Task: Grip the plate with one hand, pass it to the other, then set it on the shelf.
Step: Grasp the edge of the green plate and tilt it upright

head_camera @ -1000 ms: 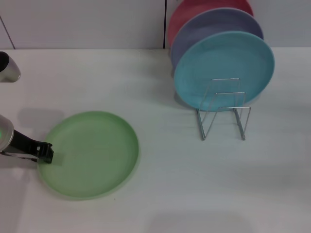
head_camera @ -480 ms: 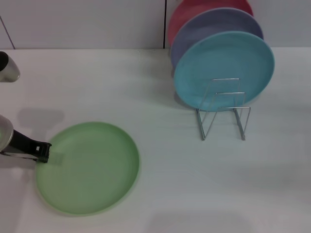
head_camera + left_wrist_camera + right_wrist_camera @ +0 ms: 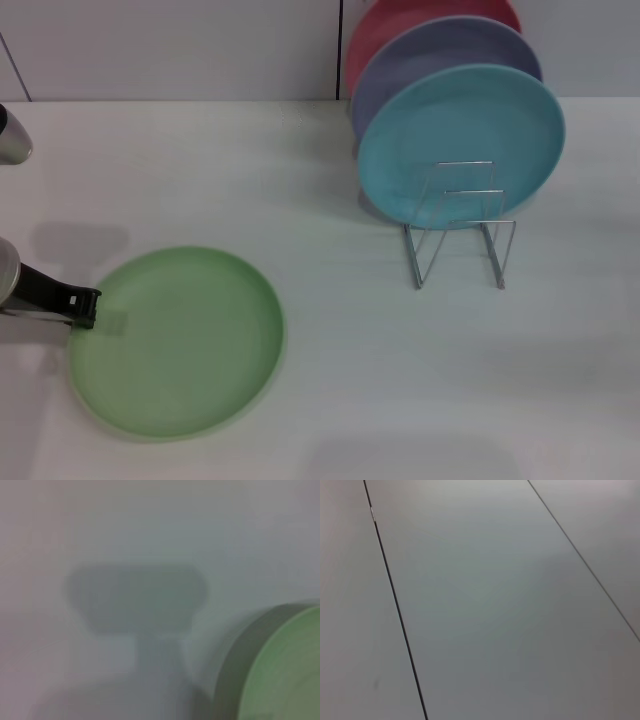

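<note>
The pale green plate point(image 3: 178, 340) is at the front left of the white table. My left gripper point(image 3: 85, 307), black on a silver wrist, is shut on the plate's left rim. The plate's rim also shows in the left wrist view point(image 3: 285, 670), with a dark shadow beneath it, so that edge is raised off the table. The wire shelf point(image 3: 460, 235) stands at the right, its front slots empty. My right gripper is out of view; the right wrist view shows only grey wall panels.
A turquoise plate point(image 3: 460, 145), a lavender plate point(image 3: 440, 60) and a red plate point(image 3: 400, 30) stand on edge in the shelf's rear slots. A silver part of the left arm point(image 3: 12, 140) is at the far left edge. The wall runs behind the table.
My left gripper has shut on the green plate, which has shifted toward the table's front edge. The shelf and its plates have not moved.
</note>
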Motion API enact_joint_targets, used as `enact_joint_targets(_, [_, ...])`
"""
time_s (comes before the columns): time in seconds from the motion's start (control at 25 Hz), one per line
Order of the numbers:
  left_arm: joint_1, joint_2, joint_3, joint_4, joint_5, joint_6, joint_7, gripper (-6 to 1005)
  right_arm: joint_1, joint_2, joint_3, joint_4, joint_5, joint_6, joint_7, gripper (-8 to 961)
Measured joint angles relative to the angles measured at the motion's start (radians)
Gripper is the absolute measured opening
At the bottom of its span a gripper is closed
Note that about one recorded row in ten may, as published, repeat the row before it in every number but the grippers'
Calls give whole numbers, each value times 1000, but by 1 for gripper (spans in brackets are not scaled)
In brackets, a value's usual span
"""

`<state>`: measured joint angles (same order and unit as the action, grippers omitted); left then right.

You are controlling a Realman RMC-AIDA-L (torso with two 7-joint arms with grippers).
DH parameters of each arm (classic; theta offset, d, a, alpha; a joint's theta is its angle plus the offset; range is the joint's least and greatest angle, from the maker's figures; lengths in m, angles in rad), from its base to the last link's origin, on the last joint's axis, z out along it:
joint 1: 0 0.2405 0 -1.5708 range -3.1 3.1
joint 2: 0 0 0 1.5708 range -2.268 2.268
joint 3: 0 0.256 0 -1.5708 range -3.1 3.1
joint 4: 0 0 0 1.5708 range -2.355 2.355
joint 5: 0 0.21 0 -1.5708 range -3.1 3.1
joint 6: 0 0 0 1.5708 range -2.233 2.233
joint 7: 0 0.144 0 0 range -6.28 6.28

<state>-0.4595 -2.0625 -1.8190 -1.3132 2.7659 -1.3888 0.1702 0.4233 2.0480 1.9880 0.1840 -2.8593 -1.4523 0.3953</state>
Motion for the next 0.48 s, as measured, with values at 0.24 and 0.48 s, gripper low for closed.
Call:
enact_joint_targets(0.24, [20,-2,3,-21,-15,44,1,59,0,0,0,0,0,7,0,639])
enact_joint_targets(0.48, [61,-3,7,-26,-102,194,23,44,0,-1,0,0,0,8,-1,638])
